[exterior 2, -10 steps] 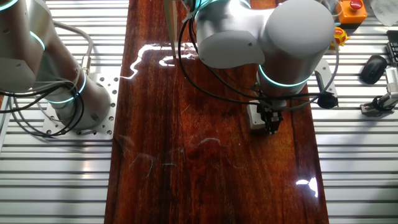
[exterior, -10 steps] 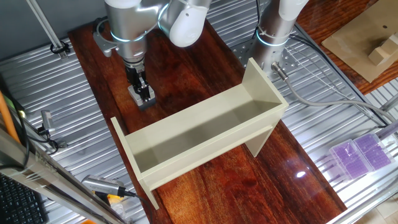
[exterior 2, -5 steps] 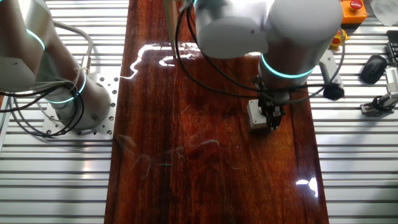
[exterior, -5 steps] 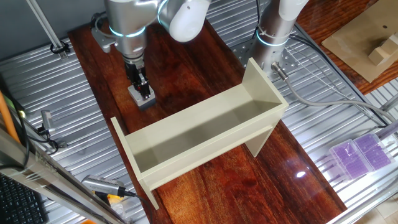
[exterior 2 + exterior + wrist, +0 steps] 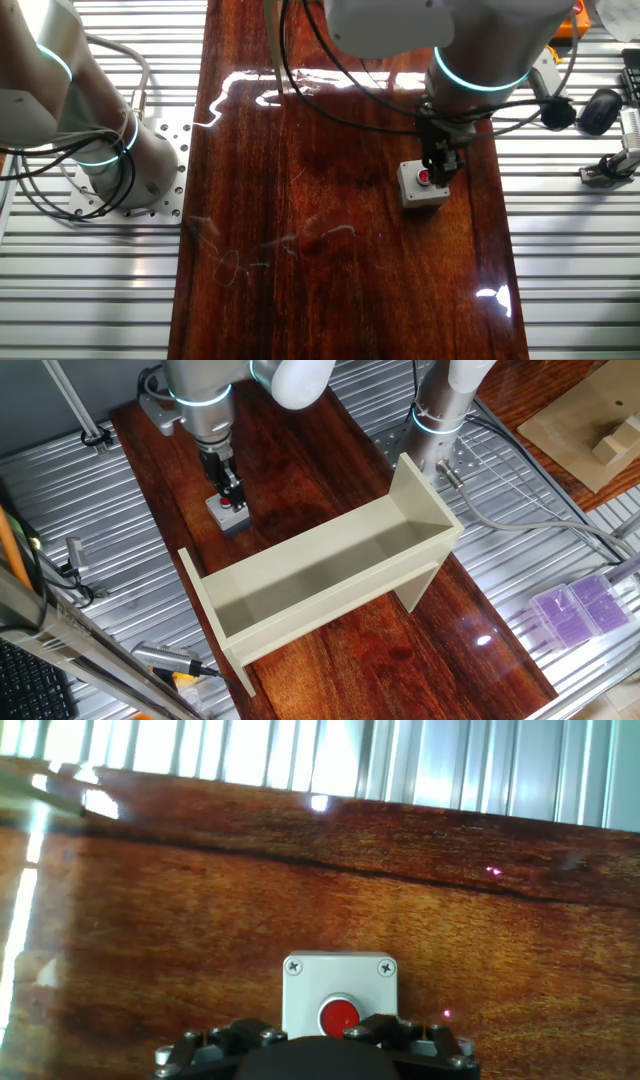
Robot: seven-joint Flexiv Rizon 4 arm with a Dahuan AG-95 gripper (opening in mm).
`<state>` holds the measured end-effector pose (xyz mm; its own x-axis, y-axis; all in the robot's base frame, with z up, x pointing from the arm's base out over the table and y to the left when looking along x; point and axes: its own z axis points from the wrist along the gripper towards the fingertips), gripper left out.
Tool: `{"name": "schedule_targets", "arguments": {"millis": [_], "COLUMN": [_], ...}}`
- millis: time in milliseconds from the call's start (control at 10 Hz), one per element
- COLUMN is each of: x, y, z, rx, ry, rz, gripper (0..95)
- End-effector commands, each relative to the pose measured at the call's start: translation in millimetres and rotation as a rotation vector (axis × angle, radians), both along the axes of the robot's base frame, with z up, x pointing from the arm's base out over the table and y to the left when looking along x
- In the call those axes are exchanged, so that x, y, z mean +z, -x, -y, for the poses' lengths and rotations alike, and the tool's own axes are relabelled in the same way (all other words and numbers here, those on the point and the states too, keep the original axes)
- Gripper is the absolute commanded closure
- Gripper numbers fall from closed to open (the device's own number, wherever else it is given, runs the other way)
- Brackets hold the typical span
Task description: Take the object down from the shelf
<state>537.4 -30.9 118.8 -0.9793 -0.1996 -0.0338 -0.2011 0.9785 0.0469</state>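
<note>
Tabletop [image 5: 330, 450]: dark red-brown polished wood with bright glare spots, set on ribbed metal decking [image 5: 60, 500].
Room: a second arm's base [image 5: 110, 160] is bolted to the decking beside the wood; purple cases [image 5: 580, 608] lie on the metal off one corner; tan blocks [image 5: 615, 440] sit on a board at the far edge.
Shelf [image 5: 330, 575]: cream trough with tall end panels, standing on the tabletop; nothing visible inside it.
Arm [image 5: 205, 385]: silver, lit teal ring at the wrist, pointing straight down.
Claw [image 5: 231, 492]: just above the box; its fingers are spread, and the hand view shows the box just beyond the mount.
Box [image 5: 230, 515]: [image 5: 423, 184] [image 5: 340, 1000] on the bare tabletop, near the shelf's end panel and apart from it, red button up.
Change: a second ago the claw was down around the box and hid its top; it has since risen, so the button now shows. The box has not shifted.
</note>
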Motion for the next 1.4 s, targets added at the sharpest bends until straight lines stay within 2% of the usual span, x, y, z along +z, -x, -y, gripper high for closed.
{"name": "schedule_targets", "arguments": {"millis": [100,300,600,800,900,1000,1100,1400], "x": [0.2,0.2,0.2,0.2,0.2,0.5,2.7,22.6], "y": [-0.4,-0.4,-0.4,-0.4,-0.4,-0.3,0.5,9.7], "z": [-0.7,-0.7,-0.7,-0.7,-0.7,-0.8,-1.8,-12.5], "rx": [-0.004,-0.008,-0.019,-0.001,0.004,-0.011,0.038,0.105], "ry": [0.001,0.003,0.029,0.033,0.047,0.06,0.048,0.055], "rz": [-0.003,-0.001,-0.011,-0.039,-0.087,-0.101,-0.1,-0.095], "gripper": [95.0,95.0,95.0,95.0,95.0,95.0,95.0,95.0]}}
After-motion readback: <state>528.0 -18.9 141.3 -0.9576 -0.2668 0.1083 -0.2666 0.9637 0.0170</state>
